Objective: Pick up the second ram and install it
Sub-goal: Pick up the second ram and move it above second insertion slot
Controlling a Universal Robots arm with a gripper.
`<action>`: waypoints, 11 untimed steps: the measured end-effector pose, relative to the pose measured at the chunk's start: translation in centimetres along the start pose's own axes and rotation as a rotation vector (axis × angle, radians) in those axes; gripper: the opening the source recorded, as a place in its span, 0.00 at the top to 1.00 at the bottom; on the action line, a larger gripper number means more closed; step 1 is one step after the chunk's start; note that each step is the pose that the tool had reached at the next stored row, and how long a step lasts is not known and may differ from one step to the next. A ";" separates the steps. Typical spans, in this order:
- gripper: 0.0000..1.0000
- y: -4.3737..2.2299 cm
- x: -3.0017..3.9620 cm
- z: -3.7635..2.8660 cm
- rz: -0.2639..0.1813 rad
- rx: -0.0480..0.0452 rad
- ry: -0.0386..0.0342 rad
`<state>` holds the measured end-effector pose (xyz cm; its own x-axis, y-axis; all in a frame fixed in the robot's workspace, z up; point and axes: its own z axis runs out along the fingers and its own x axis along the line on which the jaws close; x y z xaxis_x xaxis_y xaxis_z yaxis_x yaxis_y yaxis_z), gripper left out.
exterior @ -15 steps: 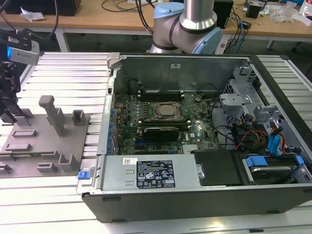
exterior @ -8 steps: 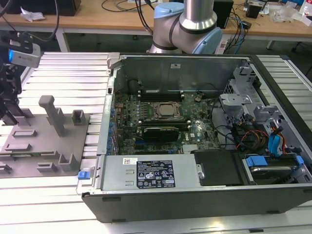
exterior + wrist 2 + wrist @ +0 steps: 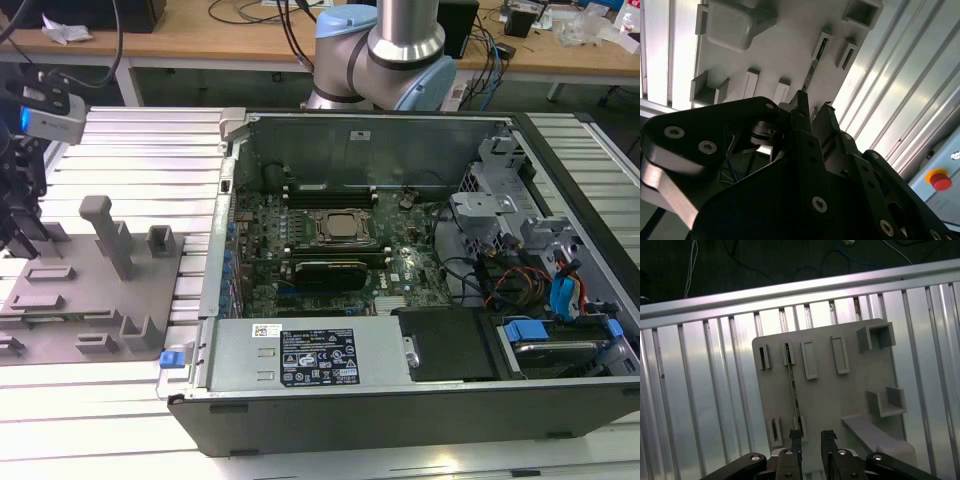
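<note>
The second ram point(image 3: 794, 390) is a thin green stick standing on edge in a slot of the grey holder plate point(image 3: 850, 390). In the second wrist view it shows as a dark narrow strip point(image 3: 811, 70) between the plate's slot blocks. My gripper point(image 3: 811, 436) hangs well above the plate near one end of the stick, open, with nothing between its fingers. One fingertip point(image 3: 796, 434) lines up with the stick's edge. In the exterior view the gripper point(image 3: 28, 232) is over the holder plate point(image 3: 100, 300) at that view's left.
An open computer case point(image 3: 400, 400) lies in the middle and right of the exterior view, with the motherboard point(image 3: 340, 230), black ram slots point(image 3: 330, 190) and a drive bay. The ribbed aluminium table point(image 3: 130, 150) carries both. A red button point(image 3: 939, 179) sits beside the table.
</note>
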<state>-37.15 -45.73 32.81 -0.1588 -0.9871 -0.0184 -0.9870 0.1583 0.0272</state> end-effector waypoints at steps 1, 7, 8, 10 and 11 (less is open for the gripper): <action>0.70 0.00 0.00 0.04 0.000 -0.0001 0.0001; 0.70 -0.01 0.02 0.42 0.000 -0.0002 0.0002; 0.70 -0.02 0.02 0.49 0.000 -0.0001 0.0001; 0.70 -0.02 0.02 0.58 0.000 -0.0001 0.0001; 0.70 -0.02 0.02 0.63 0.000 0.0000 0.0001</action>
<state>-37.15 -45.74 32.18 -0.1588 -0.9871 -0.0183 -0.9870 0.1583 0.0272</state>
